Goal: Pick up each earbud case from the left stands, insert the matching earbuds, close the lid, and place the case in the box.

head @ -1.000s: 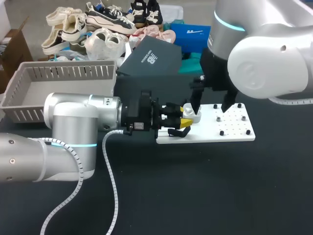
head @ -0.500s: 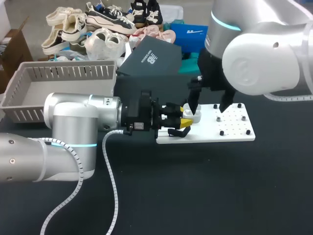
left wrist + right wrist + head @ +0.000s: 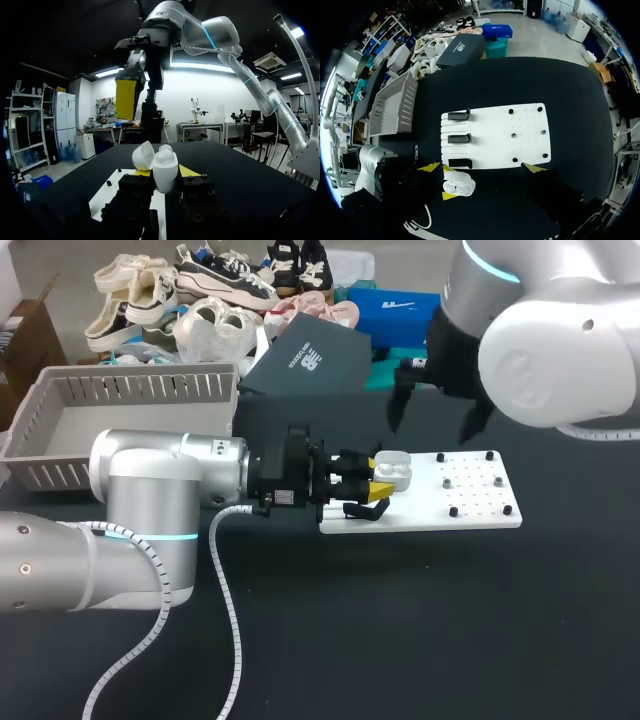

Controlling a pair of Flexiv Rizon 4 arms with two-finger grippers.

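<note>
One change: right gripper [image 3: 481,168], down at earbud case [image 3: 393,470] a second ago, now lifted clear, fingers spread, empty. Left gripper [image 3: 165,175] clamps case, lid [image 3: 143,156] open, over white board [image 3: 470,505] left edge. Earbud likely seated; lid closing next.

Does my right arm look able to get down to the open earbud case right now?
Probably yes. The right tool hangs open above the earbud case with nothing between them, and the left tool grips only its sides, leaving the top free.
</note>
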